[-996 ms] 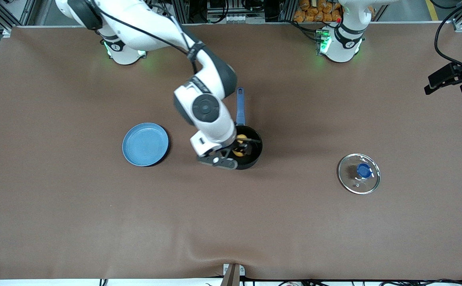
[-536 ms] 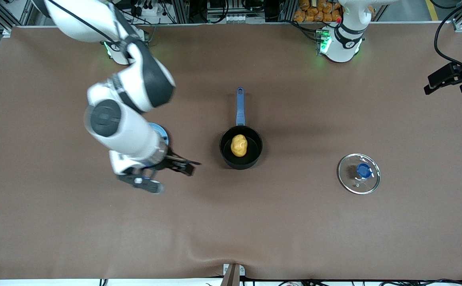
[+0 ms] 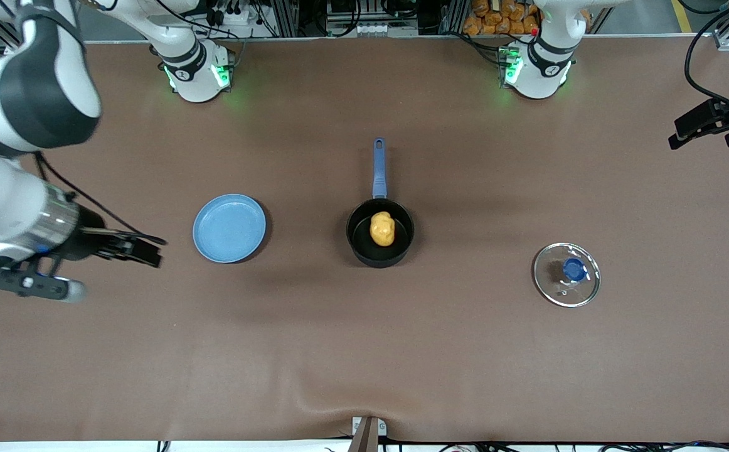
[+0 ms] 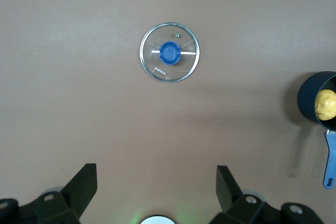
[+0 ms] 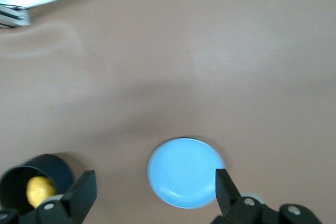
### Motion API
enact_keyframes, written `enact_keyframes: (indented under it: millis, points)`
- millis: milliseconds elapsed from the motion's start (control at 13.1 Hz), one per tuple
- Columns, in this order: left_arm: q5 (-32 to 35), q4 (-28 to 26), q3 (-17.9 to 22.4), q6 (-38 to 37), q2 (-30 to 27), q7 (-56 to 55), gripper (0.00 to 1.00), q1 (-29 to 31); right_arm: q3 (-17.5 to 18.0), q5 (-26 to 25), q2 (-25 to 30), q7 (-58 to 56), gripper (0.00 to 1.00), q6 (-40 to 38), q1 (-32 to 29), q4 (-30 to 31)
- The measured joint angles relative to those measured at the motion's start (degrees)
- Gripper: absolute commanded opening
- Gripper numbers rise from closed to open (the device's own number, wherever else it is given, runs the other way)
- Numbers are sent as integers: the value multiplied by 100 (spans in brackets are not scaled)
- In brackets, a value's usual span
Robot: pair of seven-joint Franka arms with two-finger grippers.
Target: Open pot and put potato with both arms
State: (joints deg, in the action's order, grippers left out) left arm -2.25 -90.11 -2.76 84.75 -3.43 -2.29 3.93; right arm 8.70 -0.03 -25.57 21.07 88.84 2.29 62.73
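The black pot [image 3: 356, 242] stands uncovered mid-table, its blue handle [image 3: 379, 169] pointing toward the robots' bases. The yellow potato [image 3: 382, 228] lies inside it, free of any gripper. The pot's glass lid [image 3: 566, 274] with its blue knob lies flat on the table toward the left arm's end. My right gripper [image 3: 159, 251] hangs open and empty in the air beside the blue plate, toward the right arm's end. The right wrist view shows the potato [image 5: 41, 190] in the pot [image 5: 21, 174]. My left gripper [image 4: 157, 174] waits open and empty, high over the lid [image 4: 169, 52].
A flat blue plate [image 3: 229, 227] lies between the right gripper and the pot, seen also as the plate [image 5: 184, 171] in the right wrist view. The arm bases [image 3: 195, 75] stand along the table's edge farthest from the front camera.
The right gripper has drawn out of the pot, leaving the potato in it, and swung over the blue plate toward the right arm's end. The left arm has not moved.
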Motion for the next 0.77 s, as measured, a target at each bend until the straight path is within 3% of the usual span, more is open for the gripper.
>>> enact_keyframes:
  millis: [307, 536, 766]
  points:
    - [0, -12, -35, 0, 6, 0, 100, -26, -59, -120, 681, -66, 100, -845, -199, 116]
    - [0, -21, -50, 0, 18, 1, 100, -26, -396, -123, 1784, -446, 100, -841, -214, 1238]
    - [0, -20, -58, -28, 18, 1, 100, -26, -501, -312, 2722, -1048, 100, -816, -216, 2193]
